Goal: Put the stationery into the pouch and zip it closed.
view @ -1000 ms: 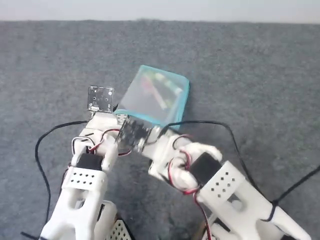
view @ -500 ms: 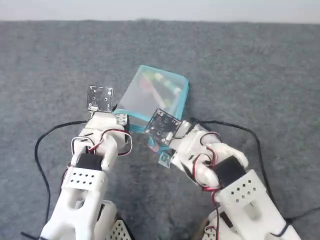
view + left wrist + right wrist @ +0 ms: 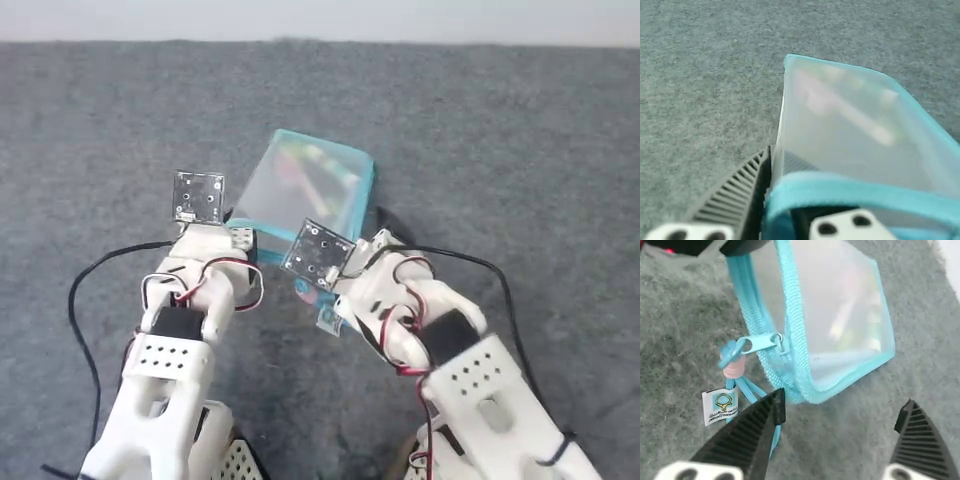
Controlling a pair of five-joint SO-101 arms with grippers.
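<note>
Pouch (image 3: pixel 303 190) edge sits clamped in left gripper (image 3: pixel 782 200). Right gripper (image 3: pixel 842 405) gapes wide, zipper pull (image 3: pixel 759 343) lying just before its jaws.

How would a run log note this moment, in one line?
pouch: stationery inside | left gripper: shut on pouch | right gripper: open, near zipper pull

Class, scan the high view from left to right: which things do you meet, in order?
Black cable → left arm → pouch → right arm
</note>
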